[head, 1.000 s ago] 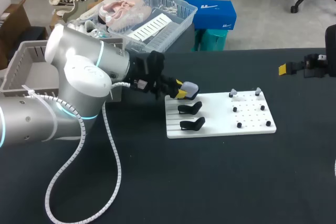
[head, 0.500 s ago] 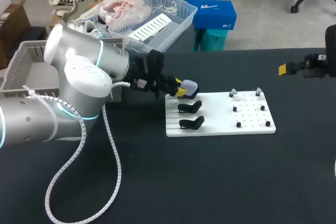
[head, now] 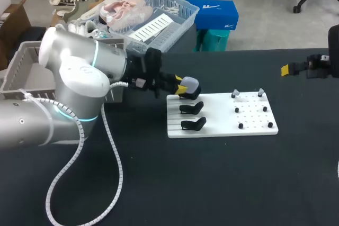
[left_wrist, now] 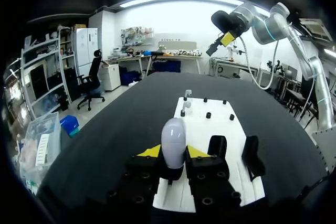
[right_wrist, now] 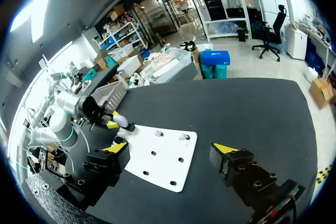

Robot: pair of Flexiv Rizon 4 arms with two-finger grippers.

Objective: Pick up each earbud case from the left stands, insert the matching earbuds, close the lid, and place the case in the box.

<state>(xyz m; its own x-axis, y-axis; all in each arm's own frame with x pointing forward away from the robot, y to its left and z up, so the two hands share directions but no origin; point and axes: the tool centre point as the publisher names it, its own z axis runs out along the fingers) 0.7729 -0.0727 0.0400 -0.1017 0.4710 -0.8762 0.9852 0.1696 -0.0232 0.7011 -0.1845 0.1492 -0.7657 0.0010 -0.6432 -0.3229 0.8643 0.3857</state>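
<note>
Presently: earbud case [head: 190, 84], centre frame at the upper-left corner of the white board [head: 254, 123], long axis upright, clamped between your left fingers [left_wrist: 149, 152]; your right fingers [right_wrist: 118, 148] spread wide, empty, farther off.

Left arm [head: 79, 80]: enters from the left; bulky white and silver joints with a white coiled cable hanging from the elbow; forearm level, reaching right.
Left pincer [head: 181, 90]: yellow-tipped fingers pressed against both sides of a pale earbud case [left_wrist: 174, 139], which is held upright.
Right arm [left_wrist: 273, 22]: raised high at the far right, elbow bent.
Right pincer [right_wrist: 172, 149]: fingers spread wide apart.
</note>
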